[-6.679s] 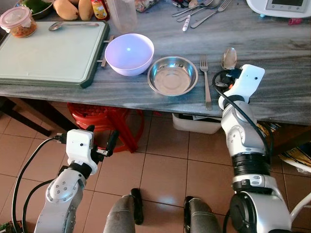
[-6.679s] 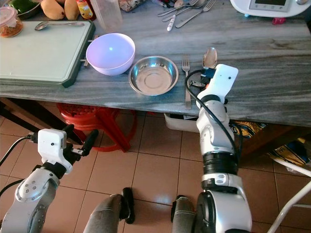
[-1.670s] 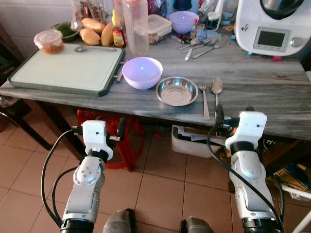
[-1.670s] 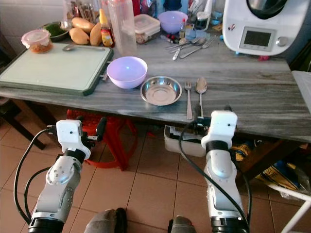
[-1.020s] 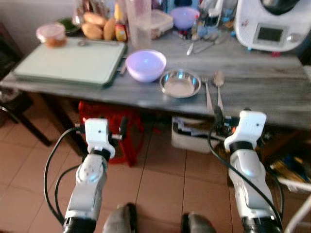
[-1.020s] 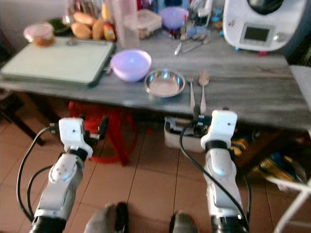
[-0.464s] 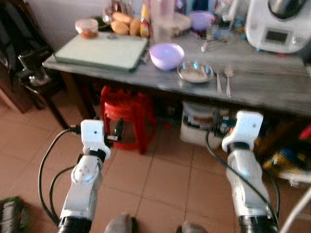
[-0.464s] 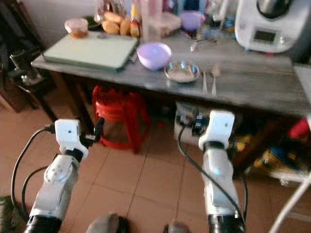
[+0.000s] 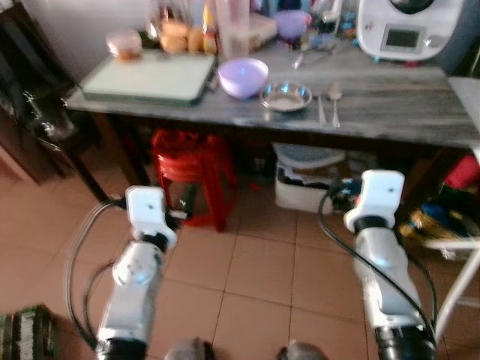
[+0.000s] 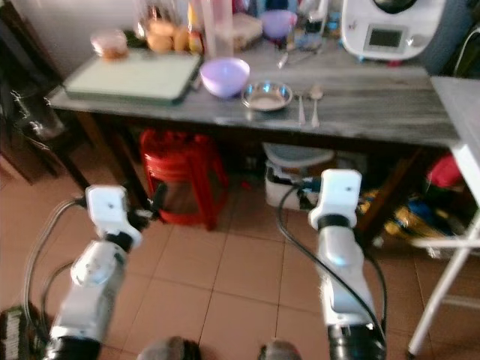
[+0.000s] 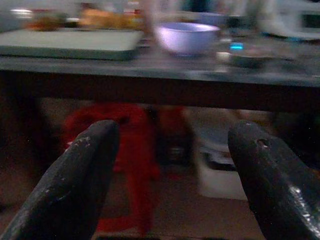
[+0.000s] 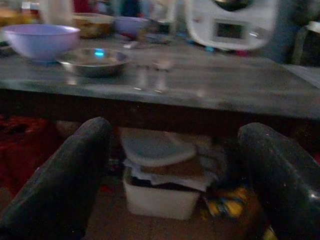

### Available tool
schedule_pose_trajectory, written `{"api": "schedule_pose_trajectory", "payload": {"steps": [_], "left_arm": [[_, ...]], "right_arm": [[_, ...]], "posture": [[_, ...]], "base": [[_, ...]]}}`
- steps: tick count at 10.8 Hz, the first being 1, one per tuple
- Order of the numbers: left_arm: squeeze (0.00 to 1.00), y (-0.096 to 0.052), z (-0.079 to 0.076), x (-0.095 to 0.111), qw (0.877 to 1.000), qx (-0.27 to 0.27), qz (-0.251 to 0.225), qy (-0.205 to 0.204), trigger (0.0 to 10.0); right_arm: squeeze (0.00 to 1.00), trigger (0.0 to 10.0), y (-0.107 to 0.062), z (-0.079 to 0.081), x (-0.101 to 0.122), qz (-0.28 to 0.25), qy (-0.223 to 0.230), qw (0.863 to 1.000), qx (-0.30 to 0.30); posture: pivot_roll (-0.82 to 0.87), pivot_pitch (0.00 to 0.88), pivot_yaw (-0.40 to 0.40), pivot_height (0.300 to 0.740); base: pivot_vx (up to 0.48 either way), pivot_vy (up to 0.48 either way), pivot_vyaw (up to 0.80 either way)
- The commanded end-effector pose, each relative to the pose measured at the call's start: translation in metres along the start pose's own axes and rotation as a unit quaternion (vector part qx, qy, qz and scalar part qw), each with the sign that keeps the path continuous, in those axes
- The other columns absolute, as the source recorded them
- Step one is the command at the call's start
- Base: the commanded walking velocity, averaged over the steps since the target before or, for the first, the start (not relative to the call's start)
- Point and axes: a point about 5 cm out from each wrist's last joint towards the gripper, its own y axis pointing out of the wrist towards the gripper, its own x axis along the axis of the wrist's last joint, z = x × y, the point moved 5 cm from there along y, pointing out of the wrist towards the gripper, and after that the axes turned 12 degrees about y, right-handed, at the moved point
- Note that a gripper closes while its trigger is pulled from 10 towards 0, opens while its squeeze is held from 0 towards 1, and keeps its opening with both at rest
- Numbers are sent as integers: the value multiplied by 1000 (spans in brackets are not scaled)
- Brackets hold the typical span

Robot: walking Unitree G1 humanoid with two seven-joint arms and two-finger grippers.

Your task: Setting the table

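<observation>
Steel bowl (image 9: 286, 96), fork (image 9: 321, 109), spoon (image 9: 334, 97) on table (image 9: 390, 120), far beyond both spread, empty grippers (image 11: 172, 175) (image 12: 177, 175)

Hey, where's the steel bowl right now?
In the left eye view, the steel bowl sits near the table's front edge, between the purple bowl and the fork.

right gripper (image 12: 172, 175): withdrawn from spoon (image 9: 334, 93) | robot: backed off table (image 9: 420, 120)
</observation>
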Motion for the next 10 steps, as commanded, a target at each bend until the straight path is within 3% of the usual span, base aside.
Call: {"api": "schedule_pose_trajectory", "payload": {"steps": [1,2,3,7,8,9,10], "left_arm": [[0,-1,4,3,1000,0,-7,5,10000],[0,-1,3,3,1000,-3,-6,3,10000],[0,-3,1,2,1000,-6,-5,1,10000],[0,-3,2,4,1000,-5,-6,-1,10000],[0,-4,1,3,1000,-7,-4,-2,10000],[0,-5,0,3,1000,-8,-4,-2,10000],[0,-4,1,2,1000,-9,-3,0,10000]], "right_arm": [[1000,10000,-1,0,-7,17,7,1000,2],[1000,10000,-2,4,-11,35,27,999,15],[1000,10000,-4,3,-2,10,48,999,15],[1000,10000,-1,8,3,6,56,998,29],[733,10000,1,12,6,-1,53,998,42],[71,10000,2,13,6,1,54,998,44],[0,10000,2,14,5,4,58,997,45]], "posture": [[-76,46,39,740],[-76,49,40,740],[-75,58,40,740],[-74,72,35,740],[-74,72,41,740],[-74,72,40,740],[-74,72,40,740]], "base": [[0,-296,0],[0,-304,0],[0,-439,0],[0,-461,0],[0,-480,0],[0,-480,0],[0,-480,-800]]}}
